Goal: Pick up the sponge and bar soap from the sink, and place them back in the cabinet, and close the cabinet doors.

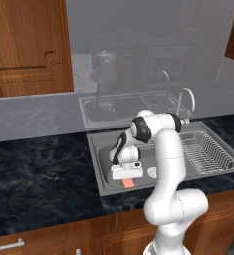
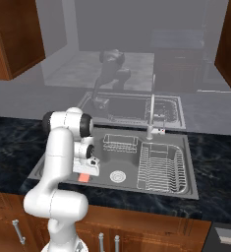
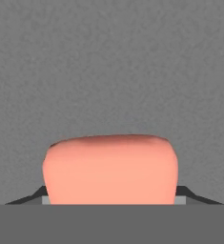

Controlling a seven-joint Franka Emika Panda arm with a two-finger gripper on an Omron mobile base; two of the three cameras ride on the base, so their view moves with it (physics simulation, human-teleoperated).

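The salmon-pink bar soap (image 1: 129,184) (image 2: 83,177) lies on the floor of the grey sink (image 1: 101,149) (image 2: 48,170), near its front wall. My gripper (image 1: 127,179) (image 2: 84,174) reaches straight down onto it. In the hand view the bar soap (image 3: 111,162) fills the space between my two dark fingertips (image 3: 30,196), which press against its sides. The sponge is hidden. A reddish-brown cabinet door (image 1: 29,45) (image 2: 9,39) with a raised panel hangs at the upper left above the counter.
A round white drain (image 1: 152,172) (image 2: 118,175) sits just right of the soap. A wire rack (image 1: 208,154) (image 2: 161,167) fills the sink's right half, a small wire basket (image 2: 120,143) sits at the back, and the faucet (image 1: 185,102) (image 2: 150,123) rises behind. Dark marble counter (image 1: 39,169) surrounds the basin.
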